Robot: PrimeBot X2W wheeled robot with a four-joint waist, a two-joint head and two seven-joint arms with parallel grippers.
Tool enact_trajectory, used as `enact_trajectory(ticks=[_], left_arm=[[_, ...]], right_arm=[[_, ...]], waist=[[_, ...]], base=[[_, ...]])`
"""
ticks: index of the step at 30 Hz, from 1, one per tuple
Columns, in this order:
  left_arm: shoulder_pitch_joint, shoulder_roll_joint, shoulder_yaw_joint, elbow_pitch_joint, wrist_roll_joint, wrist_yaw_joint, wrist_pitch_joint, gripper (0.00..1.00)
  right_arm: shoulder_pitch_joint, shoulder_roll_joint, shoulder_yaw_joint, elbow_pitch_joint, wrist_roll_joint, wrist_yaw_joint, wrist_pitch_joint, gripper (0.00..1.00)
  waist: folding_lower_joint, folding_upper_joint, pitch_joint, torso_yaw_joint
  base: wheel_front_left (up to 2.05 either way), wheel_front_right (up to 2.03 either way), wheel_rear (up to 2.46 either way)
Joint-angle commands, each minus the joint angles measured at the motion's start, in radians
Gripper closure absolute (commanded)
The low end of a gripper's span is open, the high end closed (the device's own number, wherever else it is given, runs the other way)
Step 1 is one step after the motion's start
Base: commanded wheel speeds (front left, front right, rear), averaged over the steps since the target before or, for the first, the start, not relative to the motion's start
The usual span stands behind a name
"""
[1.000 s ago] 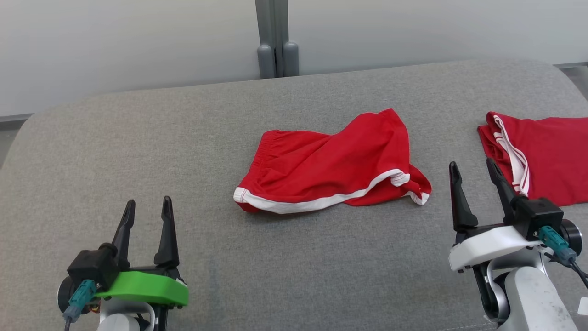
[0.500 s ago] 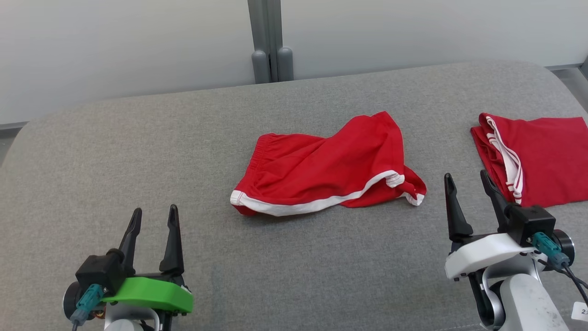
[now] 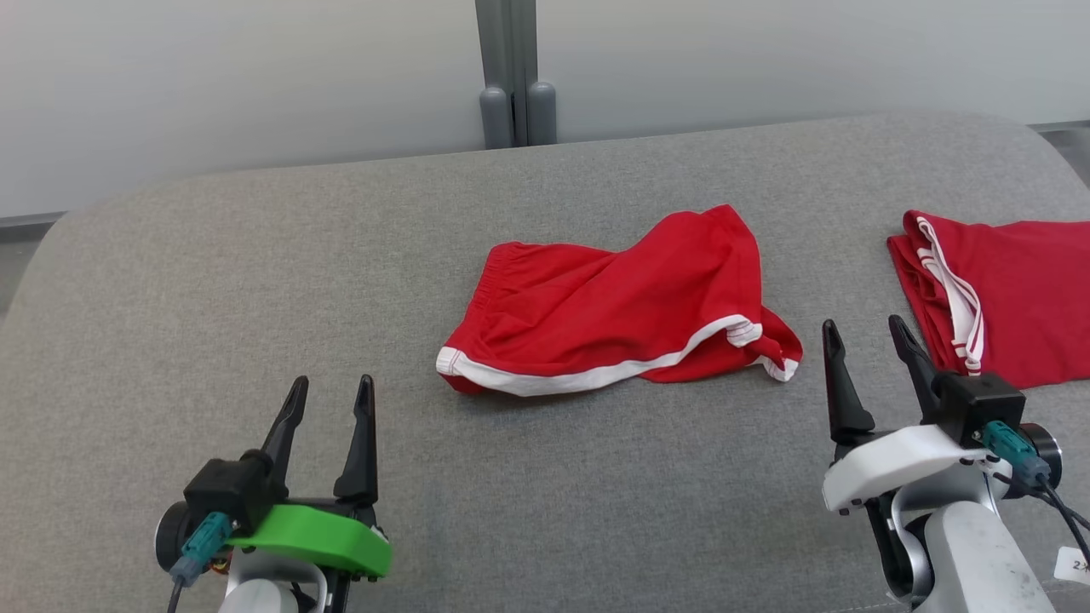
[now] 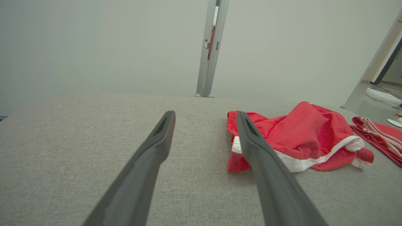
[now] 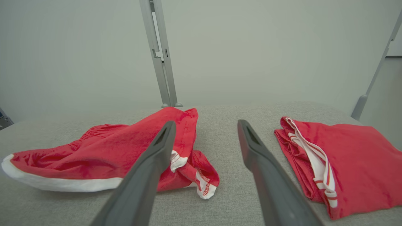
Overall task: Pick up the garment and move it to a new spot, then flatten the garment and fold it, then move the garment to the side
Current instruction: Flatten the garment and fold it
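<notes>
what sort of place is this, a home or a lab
Likely a lab or test room, not a home: a broad grey fabric-covered surface, plain pale panels joined by a metal post behind it, a crumpled red garment and a folded red garment laid out.

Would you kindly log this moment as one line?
left gripper: open, empty | right gripper: open, empty | red shorts: crumpled, centre | folded red garment: right side
</notes>
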Motion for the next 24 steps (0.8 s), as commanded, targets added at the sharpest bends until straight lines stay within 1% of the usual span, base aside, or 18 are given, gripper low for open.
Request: enact_trajectory(ticks=[1, 7, 11, 12, 17, 21, 24], left_arm=[[-0.027, 0.012, -0.012, 0.01, -0.014, -0.003, 0.0, 0.0], [-0.122, 0.024, -0.104, 0.12, -0.048, -0.003, 0.0, 0.0], [-0.202, 0.046, -0.214, 0.234, -0.081, -0.003, 0.0, 0.0], [-0.229, 0.055, -0.244, 0.258, -0.089, -0.003, 0.0, 0.0], [-0.302, 0.062, -0.291, 0.34, -0.142, -0.002, 0.0, 0.0], [-0.347, 0.067, -0.328, 0.398, -0.184, -0.002, 0.0, 0.0], [-0.368, 0.072, -0.342, 0.433, -0.209, -0.002, 0.0, 0.0]], right_arm=[[-0.022, 0.0, -0.001, 0.008, 0.0, -0.001, 0.015, 0.0], [-0.118, 0.0, 0.034, 0.103, 0.036, -0.001, 0.12, 0.0], [-0.197, 0.0, 0.072, 0.191, 0.087, -0.001, 0.177, 0.0], [-0.217, 0.0, 0.087, 0.214, 0.076, -0.001, 0.191, 0.0], [-0.272, 0.0, 0.145, 0.282, 0.132, -0.001, 0.212, 0.0], [-0.305, 0.0, 0.146, 0.338, 0.18, -0.001, 0.225, 0.0], [-0.326, 0.001, 0.175, 0.377, 0.224, -0.001, 0.234, 0.0]], waist=[[0.0, 0.0, 0.013, -0.001], [0.0, 0.0, 0.062, -0.019], [0.0, 0.0, 0.093, -0.031], [0.0, 0.0, 0.101, -0.033], [0.0, 0.0, 0.124, -0.036], [0.0, 0.0, 0.135, -0.039], [0.0, 0.0, 0.142, -0.04]], base=[[0.0, 0.0, 0.0], [0.0, 0.0, 0.0], [0.0, 0.0, 0.0], [0.0, 0.0, 0.0], [0.0, 0.0, 0.0], [0.0, 0.0, 0.0], [0.0, 0.0, 0.0]])
